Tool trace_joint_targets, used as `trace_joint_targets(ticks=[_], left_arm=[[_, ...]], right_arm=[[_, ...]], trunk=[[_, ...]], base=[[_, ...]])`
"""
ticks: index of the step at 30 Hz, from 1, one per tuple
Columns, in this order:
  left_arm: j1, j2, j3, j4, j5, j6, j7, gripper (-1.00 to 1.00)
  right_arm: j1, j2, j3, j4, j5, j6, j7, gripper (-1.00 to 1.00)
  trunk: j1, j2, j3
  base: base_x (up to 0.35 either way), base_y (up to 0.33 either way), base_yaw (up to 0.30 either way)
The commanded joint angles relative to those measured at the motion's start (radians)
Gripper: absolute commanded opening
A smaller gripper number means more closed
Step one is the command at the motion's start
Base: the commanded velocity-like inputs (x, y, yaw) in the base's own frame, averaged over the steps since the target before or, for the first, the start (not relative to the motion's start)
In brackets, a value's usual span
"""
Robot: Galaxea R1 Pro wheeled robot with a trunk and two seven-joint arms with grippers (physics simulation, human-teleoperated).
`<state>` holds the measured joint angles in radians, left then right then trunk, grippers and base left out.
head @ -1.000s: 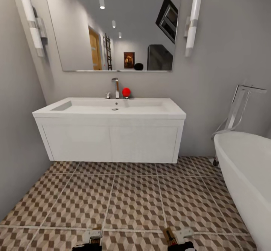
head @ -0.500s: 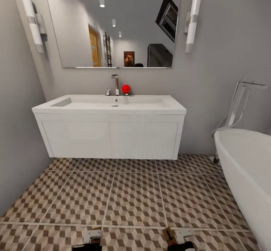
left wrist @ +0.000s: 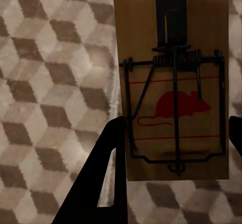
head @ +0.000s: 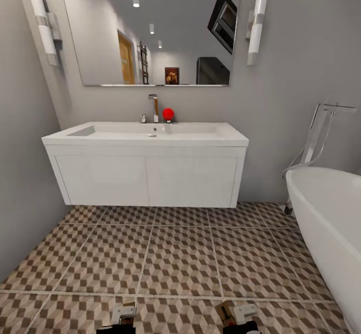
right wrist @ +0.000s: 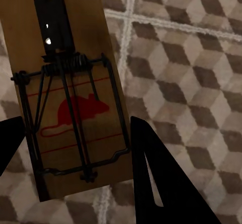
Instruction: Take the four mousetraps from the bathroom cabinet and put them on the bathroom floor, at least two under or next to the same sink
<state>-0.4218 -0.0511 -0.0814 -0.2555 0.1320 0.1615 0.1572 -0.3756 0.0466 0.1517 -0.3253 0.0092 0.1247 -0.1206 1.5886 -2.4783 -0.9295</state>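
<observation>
With a mousetrap (left wrist: 174,82) clamped in my left tool (left wrist: 174,146) and another (right wrist: 65,90) in my right tool (right wrist: 75,133), both above the bathroom floor (head: 180,259), I should roll closer and lower them flat beside the sink (head: 145,173).

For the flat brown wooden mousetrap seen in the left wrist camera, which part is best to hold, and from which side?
Judging by its flat shape, grip the wooden mousetrap across its two long plain edges, fingers coming in from both sides near the end with the wire loop. The spring, wire bar and red mouse print sit along the middle, so keep the pads off the top face.
</observation>
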Motion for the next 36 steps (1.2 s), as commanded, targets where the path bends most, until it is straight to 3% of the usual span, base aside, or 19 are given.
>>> trace_joint_targets(ticks=[1, 36], left_arm=[[0.000, 0.000, -0.009, -0.002, 0.009, 0.006, 0.008, -1.00], [0.000, 0.000, -0.009, -0.001, 0.011, 0.001, 0.003, -1.00]], right_arm=[[0.000, -0.001, 0.009, -0.002, -0.002, 0.008, -0.011, -1.00], [0.000, -0.001, 0.009, -0.001, -0.001, 0.007, -0.011, -1.00]], trunk=[[0.004, -0.008, -0.004], [0.026, -0.029, -0.138]], base=[[0.000, 0.000, 0.000], [0.000, 0.000, 0.000]])
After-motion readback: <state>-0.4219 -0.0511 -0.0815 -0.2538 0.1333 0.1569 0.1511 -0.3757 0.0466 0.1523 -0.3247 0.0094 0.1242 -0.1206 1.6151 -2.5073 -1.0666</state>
